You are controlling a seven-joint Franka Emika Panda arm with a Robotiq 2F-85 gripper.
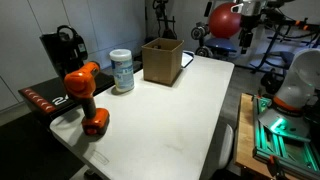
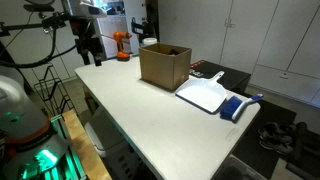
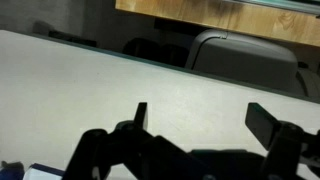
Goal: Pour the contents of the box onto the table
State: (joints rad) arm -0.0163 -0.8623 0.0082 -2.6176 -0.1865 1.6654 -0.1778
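An open-topped brown cardboard box (image 1: 162, 60) stands upright on the white table (image 1: 170, 120), near one end; it also shows in an exterior view (image 2: 165, 66). Its contents are hidden from these views. My gripper (image 1: 245, 40) hangs in the air above the table, well away from the box, as also seen in an exterior view (image 2: 88, 50). In the wrist view the gripper (image 3: 203, 120) is open and empty, with only bare table under it. The box is out of the wrist view.
An orange drill (image 1: 85, 95), a white wipes canister (image 1: 122, 71) and a black appliance (image 1: 62, 48) stand beside the box. A white dustpan (image 2: 205, 95) and a blue object (image 2: 236, 107) lie on its other side. A grey bin (image 3: 240, 60) stands at the table edge.
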